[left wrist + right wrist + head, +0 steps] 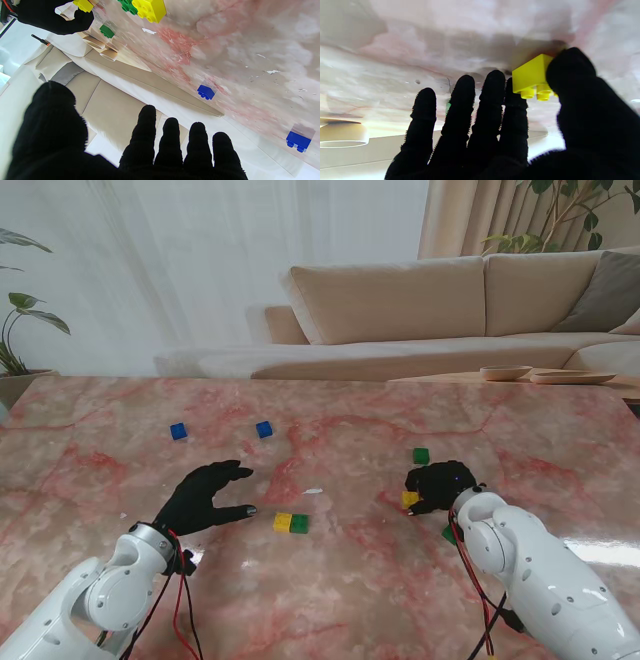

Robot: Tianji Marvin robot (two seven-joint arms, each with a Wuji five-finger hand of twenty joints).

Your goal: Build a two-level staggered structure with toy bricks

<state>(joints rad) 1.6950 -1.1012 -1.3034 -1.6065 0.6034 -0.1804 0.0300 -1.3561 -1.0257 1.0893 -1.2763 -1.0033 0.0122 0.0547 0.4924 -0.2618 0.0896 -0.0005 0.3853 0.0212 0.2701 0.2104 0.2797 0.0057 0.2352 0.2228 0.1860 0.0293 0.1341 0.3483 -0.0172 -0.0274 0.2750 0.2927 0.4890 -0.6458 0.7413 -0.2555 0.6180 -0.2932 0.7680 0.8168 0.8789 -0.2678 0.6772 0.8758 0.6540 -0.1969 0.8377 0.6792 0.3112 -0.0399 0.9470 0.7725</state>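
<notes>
Both arms reach over the marble table (330,600): the left hand (203,498) hovers spread and empty, while the right hand (440,485) pinches a loose yellow brick (410,499) between thumb and forefinger. Picking up seems underway; next, carry it onto the yellow-and-green brick pair (291,523), offset.

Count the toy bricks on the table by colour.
Blue bricks: 2
Yellow bricks: 2
Green bricks: 3, one half hidden by the right arm
Total: 7
</notes>
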